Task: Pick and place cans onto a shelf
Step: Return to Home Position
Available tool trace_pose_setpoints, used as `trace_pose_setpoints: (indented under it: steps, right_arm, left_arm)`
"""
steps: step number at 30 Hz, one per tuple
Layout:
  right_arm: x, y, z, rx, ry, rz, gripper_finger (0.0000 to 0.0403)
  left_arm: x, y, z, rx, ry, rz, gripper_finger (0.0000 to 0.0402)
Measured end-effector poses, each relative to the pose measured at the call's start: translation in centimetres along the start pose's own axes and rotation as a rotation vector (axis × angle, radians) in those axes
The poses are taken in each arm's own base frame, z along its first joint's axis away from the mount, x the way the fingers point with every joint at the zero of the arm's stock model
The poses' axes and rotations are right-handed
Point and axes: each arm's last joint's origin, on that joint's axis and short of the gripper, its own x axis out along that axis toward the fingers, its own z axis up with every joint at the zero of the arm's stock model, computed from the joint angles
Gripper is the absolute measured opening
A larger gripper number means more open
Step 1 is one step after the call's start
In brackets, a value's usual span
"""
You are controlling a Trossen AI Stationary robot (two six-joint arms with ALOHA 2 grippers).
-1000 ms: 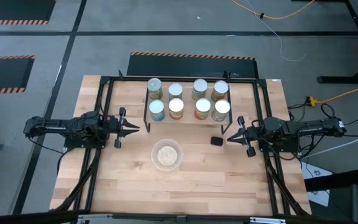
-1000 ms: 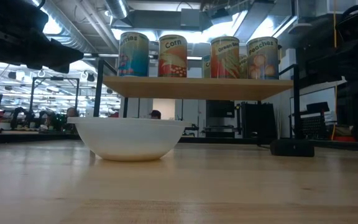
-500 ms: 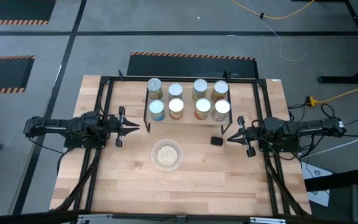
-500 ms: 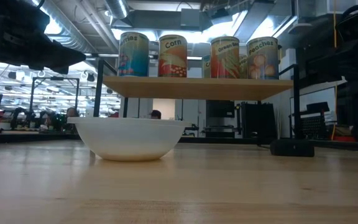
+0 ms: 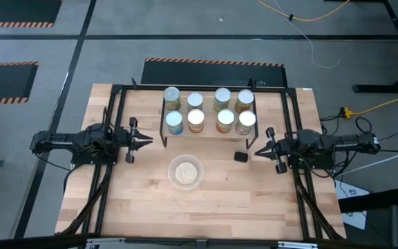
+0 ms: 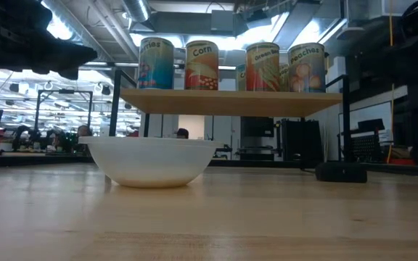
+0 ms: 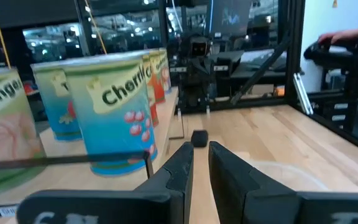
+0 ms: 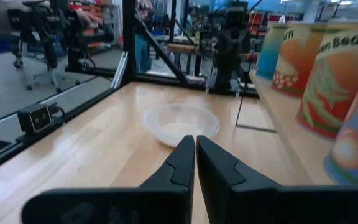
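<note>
Eight cans point(image 5: 209, 111) stand upright in two rows on the wooden shelf point(image 6: 231, 103), on their bottoms. The low view shows the front row point(image 6: 202, 65), and the left wrist view shows a blue cherries can point(image 7: 114, 112). My left gripper point(image 5: 149, 141) is slightly open and empty, level above the table to the left of the shelf. My right gripper point(image 5: 256, 150) is shut and empty, to the right of the shelf and below its right end. Each gripper points toward the table's middle.
A clear bowl point(image 5: 186, 172) with beige contents stands on the table in front of the shelf, between the two grippers. A small black block point(image 5: 240, 157) lies just ahead of my right gripper. A black rod frame point(image 5: 116, 104) runs along the table's sides.
My left gripper has drawn back slightly toward the table's left edge and risen a little. My right gripper has risen a little. The cans, bowl and block have stayed where they were.
</note>
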Motion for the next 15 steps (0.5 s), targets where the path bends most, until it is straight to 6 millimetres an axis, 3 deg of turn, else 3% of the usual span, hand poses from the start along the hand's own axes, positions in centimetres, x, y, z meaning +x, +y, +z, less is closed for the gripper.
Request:
trace_pose_setpoints:
  steps: [15]
  right_arm:
    - [-0.67, 0.01, 0.79, -0.013, -0.101, -0.009, 0.0023]
  left_arm:
    - [-0.11, 0.01, 0.14, 0.0, -0.017, 0.0, 0.0043]
